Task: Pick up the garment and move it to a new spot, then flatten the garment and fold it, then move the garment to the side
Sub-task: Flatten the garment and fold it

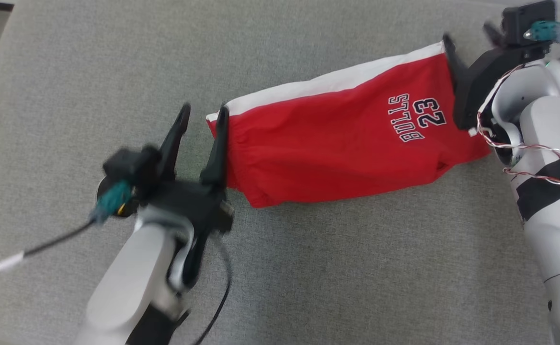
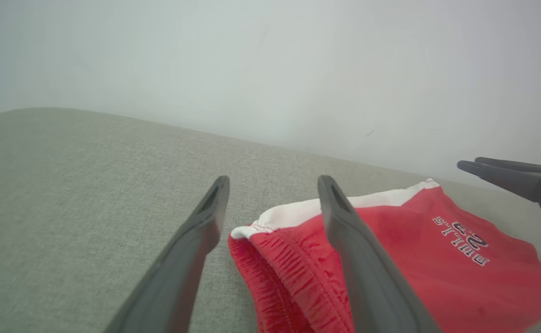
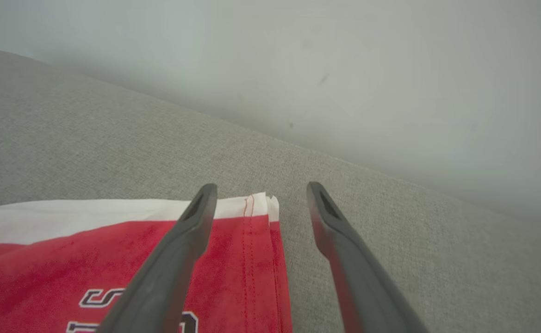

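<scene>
My left jaws stand apart at the waistband end of the red shorts (image 1: 332, 143), my right jaws apart at the hem.

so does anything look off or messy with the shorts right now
Nothing much stands out. The red shorts lie fairly flat on the grey surface, slightly slanted in the head view, with a small pucker near one lower corner.
</scene>
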